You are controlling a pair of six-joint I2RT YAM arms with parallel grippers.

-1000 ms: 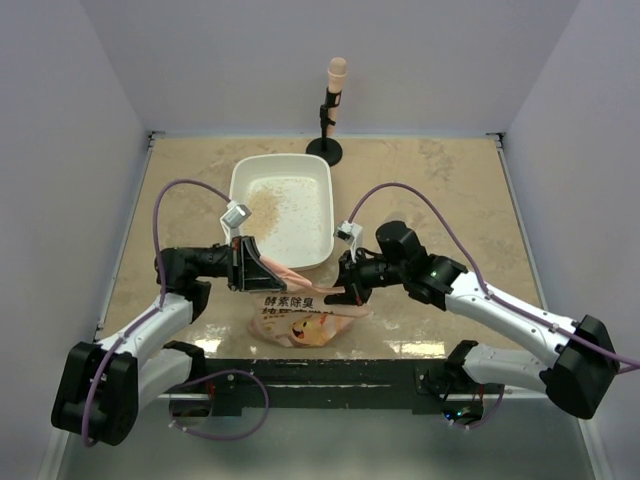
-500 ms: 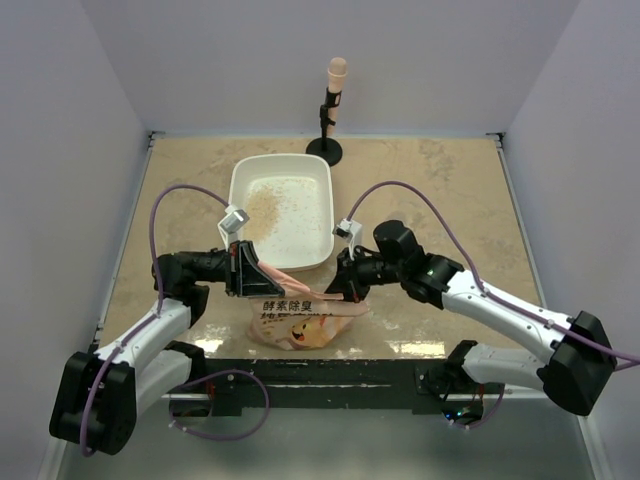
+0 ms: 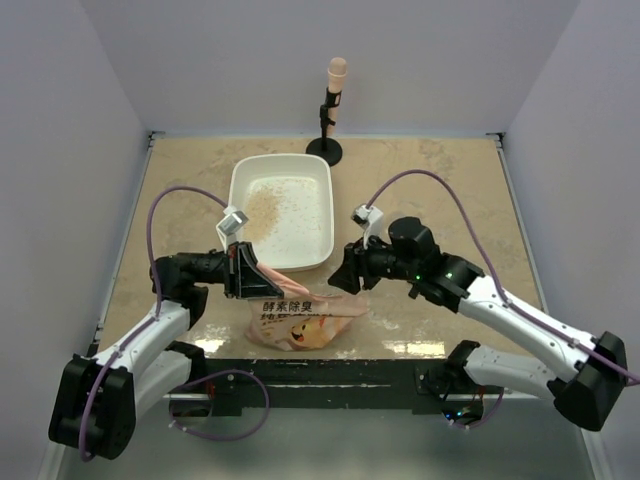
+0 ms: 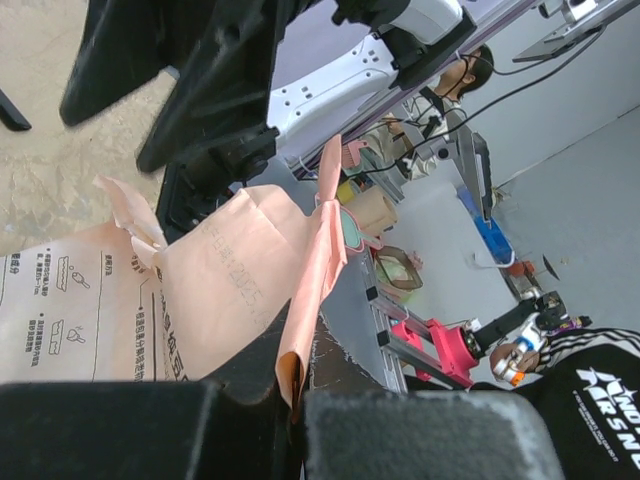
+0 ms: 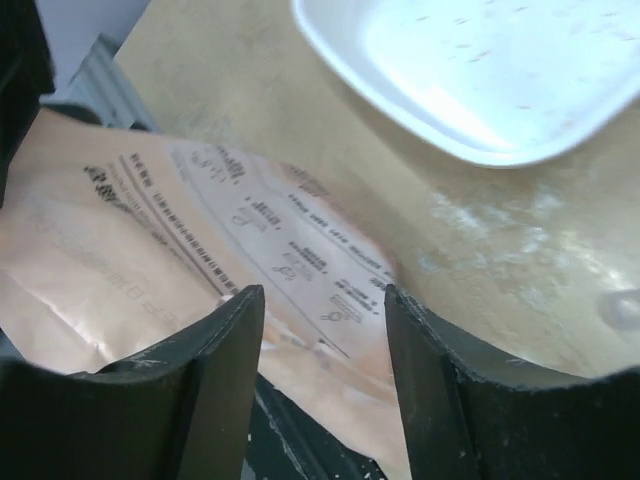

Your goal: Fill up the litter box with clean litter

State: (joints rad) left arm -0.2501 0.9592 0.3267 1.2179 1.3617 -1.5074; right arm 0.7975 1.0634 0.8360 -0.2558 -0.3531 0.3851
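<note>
The white litter box (image 3: 318, 215) sits mid-table, with clean litter (image 3: 263, 207) scattered thinly inside and piled a little at its left. An orange-pink bag (image 3: 300, 320) lies at the near edge, below the box. My left gripper (image 3: 255, 272) is shut on the bag's upper left edge, and the folded paper (image 4: 300, 330) is pinched between its jaws (image 4: 292, 385). My right gripper (image 3: 341, 272) hangs open just above the bag's right end. In the right wrist view its gripper (image 5: 325, 300) has the printed bag (image 5: 200, 250) below the gap and nothing in it. The litter box rim (image 5: 400, 95) shows top right.
A black stand (image 3: 324, 150) holding a pinkish handle (image 3: 337, 72) stands behind the litter box at the far edge. Plain walls close in the table on three sides. The arms' base rail (image 3: 330, 372) runs just below the bag.
My right gripper has opened, let go of the bag's right end and drawn up a little and toward the far edge. The left gripper still holds the bag's edge.
</note>
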